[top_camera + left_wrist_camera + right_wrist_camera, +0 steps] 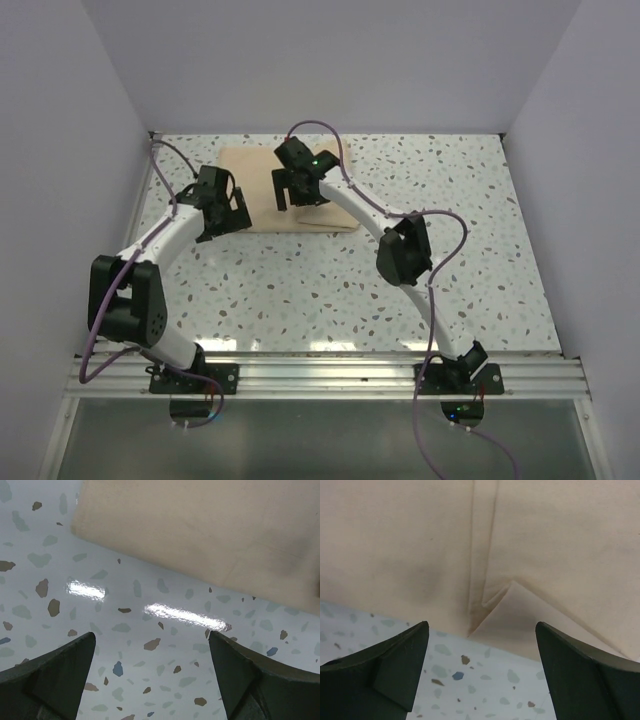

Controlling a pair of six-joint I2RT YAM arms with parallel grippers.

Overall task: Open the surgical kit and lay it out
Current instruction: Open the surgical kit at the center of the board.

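Overhead, the folded cloth wrap (255, 180) lies closed at the far side of the counter (300, 290). Left wrist: the left end effector (151, 636) gapes empty over bare counter beside its corner. Right wrist: the right end effector (482, 625), spread and empty, should pinch only the loose top flap (520, 605).

So the desk (300, 290) is a white terrazzo-type top, speckled all over with grey, brown and the odd blue chip. It's pretty glossy too: a couple of bright light reflections (185, 616) show on it in the left wrist view. Plain pale walls (330, 60) box it in at the back and on both sides. Along the near edge runs a silver metal rail (320, 375), with a darker glassy panel (320, 440) below that.
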